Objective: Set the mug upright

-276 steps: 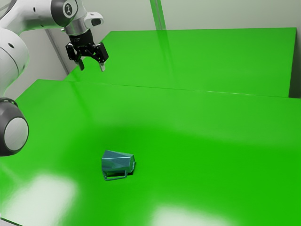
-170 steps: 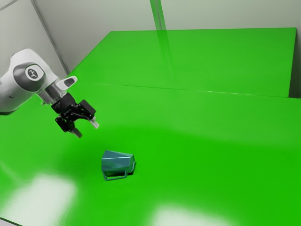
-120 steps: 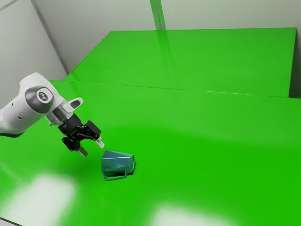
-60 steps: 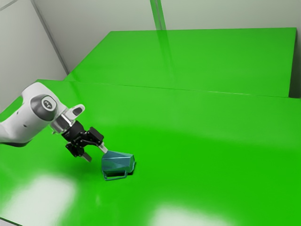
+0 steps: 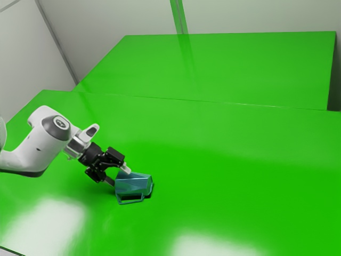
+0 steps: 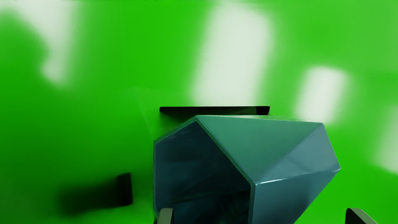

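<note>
A teal faceted mug (image 5: pixel 133 184) lies on its side on a glossy green table (image 5: pixel 240 160), well in from the far edge and nearer the exterior view's left, its mouth facing a Franka arm (image 5: pixel 40 149). The end effector (image 5: pixel 120 177) is released at the mouth, its fingers (image 6: pixel 167 216) spread wide: one overlaps the opening in the wrist view, the other stands beyond the outer wall. Whether either touches the mug cannot be told.

The mug looks stiff and probably light, its smooth, tapering facets likely to slip under an uneven squeeze. The rim (image 6: pixel 227 151) or the walls just behind it seem the best hold, leaving room to swing the mouth upward. The angular handle (image 5: pixel 131 202), jutting low toward the table's near side, may catch during the turn. Beyond the far edge stretches a second green surface (image 5: pixel 224 69), well apart from the mug.
</note>
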Action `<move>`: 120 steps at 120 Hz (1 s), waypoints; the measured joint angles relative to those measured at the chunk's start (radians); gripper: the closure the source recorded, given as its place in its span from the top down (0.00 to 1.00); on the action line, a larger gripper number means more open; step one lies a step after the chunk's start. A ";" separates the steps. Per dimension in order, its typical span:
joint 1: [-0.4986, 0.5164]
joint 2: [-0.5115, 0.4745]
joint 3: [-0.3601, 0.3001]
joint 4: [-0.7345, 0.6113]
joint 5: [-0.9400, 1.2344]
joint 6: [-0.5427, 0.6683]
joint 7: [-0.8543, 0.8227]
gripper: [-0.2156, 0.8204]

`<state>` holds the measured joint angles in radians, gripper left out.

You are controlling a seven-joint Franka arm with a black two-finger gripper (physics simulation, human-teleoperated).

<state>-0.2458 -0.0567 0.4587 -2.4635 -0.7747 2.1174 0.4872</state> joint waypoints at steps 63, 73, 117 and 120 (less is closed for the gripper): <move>0.003 0.048 0.000 -0.030 -0.193 0.002 0.190 0.79; 0.003 0.046 0.000 -0.037 -0.200 0.000 0.216 0.79; 0.006 0.041 0.000 -0.050 -0.252 -0.008 0.305 0.57; 0.007 0.040 0.000 -0.051 -0.259 -0.009 0.310 0.56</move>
<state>-0.2393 -0.0162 0.4586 -2.5146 -1.0334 2.1080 0.7975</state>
